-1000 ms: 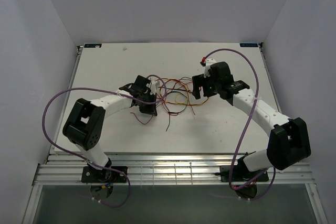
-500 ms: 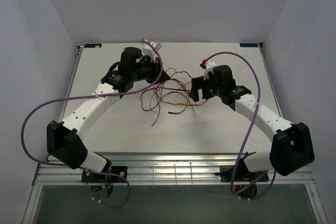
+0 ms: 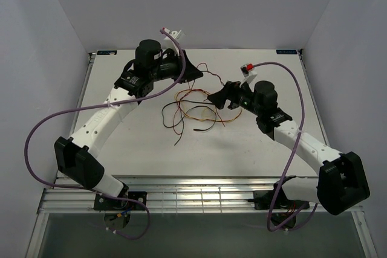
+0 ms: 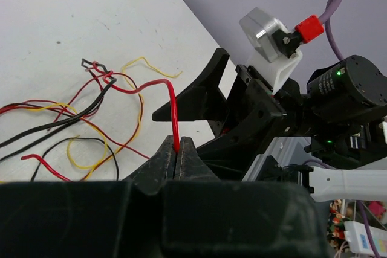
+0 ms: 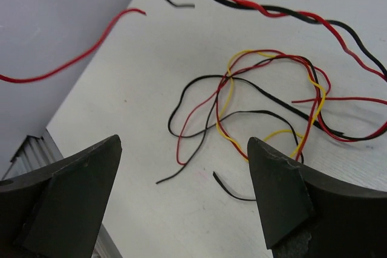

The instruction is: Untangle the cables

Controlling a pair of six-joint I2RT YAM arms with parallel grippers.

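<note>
White desk (image 3: 151,155) carries the cables (image 3: 192,112), a loose red, black and yellow tangle near its middle. My left jaws are clamped together on a red cable (image 4: 173,110), held up beyond the tangle's far side. My right jaws stand wide apart, empty, just right of the tangle.

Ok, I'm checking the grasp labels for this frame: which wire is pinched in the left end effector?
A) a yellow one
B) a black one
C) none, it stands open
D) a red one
D: in the left wrist view the left end effector has its jaws closed together on a red wire, which arches away from the tips toward the table.
</note>
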